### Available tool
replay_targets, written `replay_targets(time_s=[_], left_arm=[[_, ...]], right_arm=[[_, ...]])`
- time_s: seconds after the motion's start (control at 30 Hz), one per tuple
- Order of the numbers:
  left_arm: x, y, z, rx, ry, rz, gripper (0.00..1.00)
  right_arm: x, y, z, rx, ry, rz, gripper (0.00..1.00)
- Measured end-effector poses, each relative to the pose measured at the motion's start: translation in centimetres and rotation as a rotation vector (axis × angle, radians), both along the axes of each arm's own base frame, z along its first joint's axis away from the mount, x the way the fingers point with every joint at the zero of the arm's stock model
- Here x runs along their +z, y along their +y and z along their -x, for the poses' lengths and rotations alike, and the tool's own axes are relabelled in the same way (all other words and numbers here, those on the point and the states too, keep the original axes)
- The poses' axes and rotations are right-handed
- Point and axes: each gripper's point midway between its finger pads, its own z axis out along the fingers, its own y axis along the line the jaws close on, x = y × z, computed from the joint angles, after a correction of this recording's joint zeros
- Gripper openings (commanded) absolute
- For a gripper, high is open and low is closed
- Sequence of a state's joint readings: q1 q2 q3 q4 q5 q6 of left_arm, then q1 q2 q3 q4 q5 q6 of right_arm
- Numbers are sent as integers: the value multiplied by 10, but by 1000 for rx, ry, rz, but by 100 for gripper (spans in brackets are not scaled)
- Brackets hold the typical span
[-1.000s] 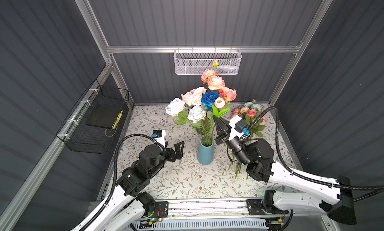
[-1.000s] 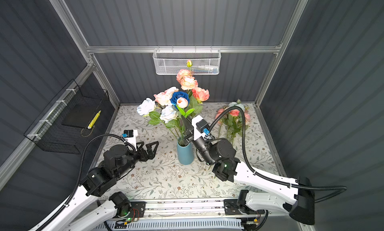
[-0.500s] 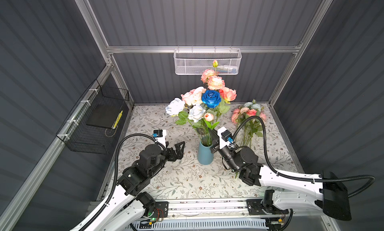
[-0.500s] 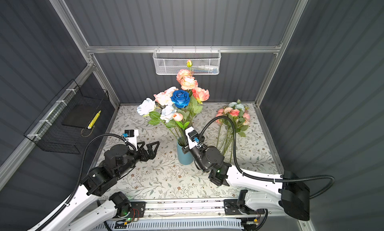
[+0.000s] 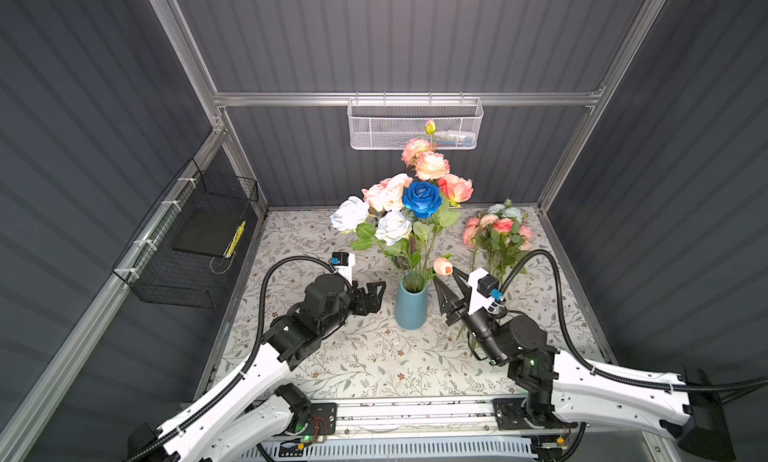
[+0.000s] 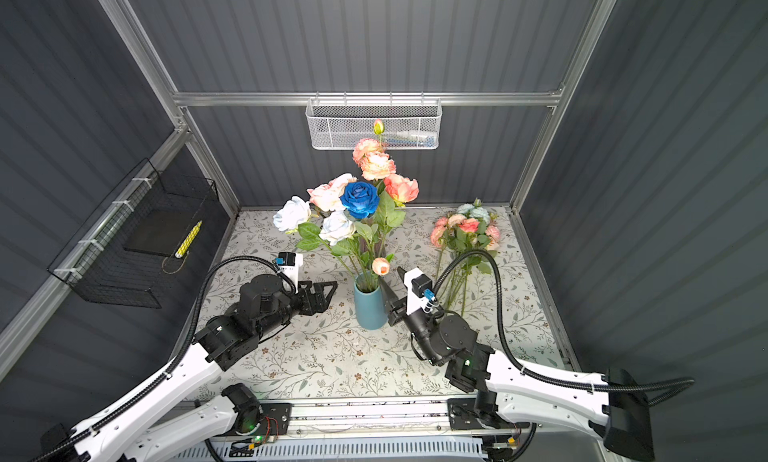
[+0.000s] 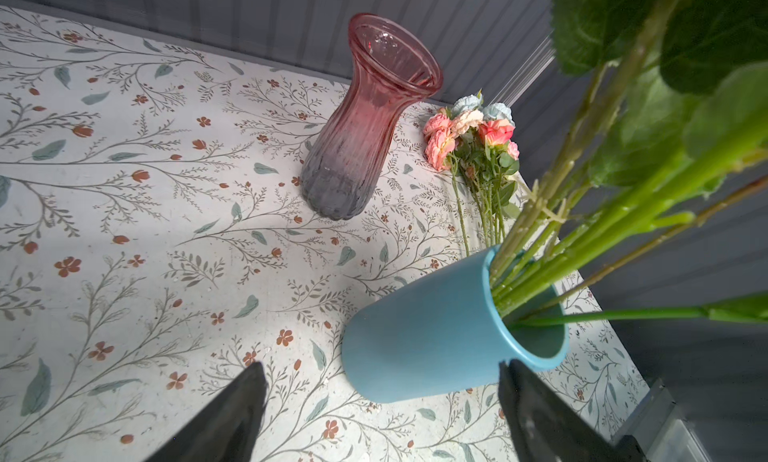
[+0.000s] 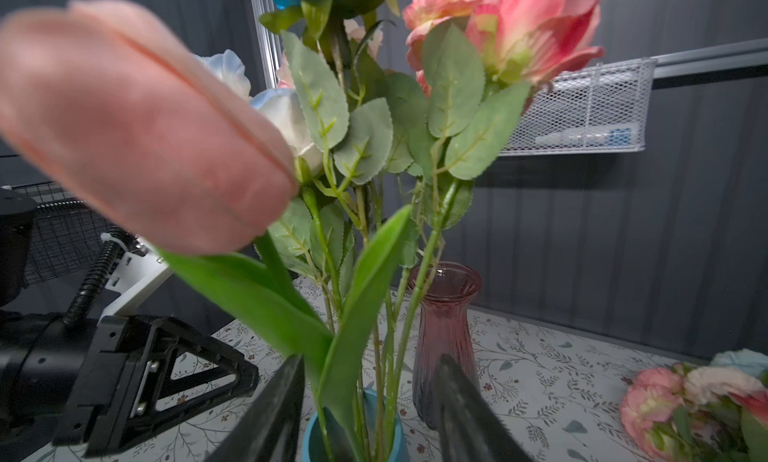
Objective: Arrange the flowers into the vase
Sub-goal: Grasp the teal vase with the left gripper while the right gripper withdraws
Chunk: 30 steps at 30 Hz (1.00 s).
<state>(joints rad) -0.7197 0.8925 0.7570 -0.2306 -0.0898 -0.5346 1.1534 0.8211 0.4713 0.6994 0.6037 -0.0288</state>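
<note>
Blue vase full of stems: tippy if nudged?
Probably top-heavy: the blue vase is narrow, and the flowers spread well above its rim. A high sideways push likely tips it rather than slides it. Its smooth wall may slip in a grip.

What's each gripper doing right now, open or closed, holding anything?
Left gripper: open, empty, beside the blue vase.
Right gripper: open, gripping nothing; a green leaf sits between its jaws.
</note>
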Motion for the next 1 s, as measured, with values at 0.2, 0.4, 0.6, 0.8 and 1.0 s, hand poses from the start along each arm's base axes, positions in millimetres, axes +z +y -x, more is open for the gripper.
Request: replay_targets(time_s=[0.2, 0.4, 0.6, 0.8, 1.0], left_arm=[[1, -17, -12, -28, 25, -4, 85], [18, -37, -19, -86, 19, 26, 77], [16, -56, -28, -134, 74, -17, 62], [1, -64, -28, -179, 154, -86, 48], [-8, -65, -24, -207, 221, -146, 46]], right_arm=[[-2, -30, 4, -44, 39, -62, 54], [-7, -38, 3, -66, 93, -53, 53], [-14, -44, 2, -94, 124, -43, 54], [-12, -52, 2, -116, 127, -58, 54], [-13, -57, 2, -132, 130, -56, 54]])
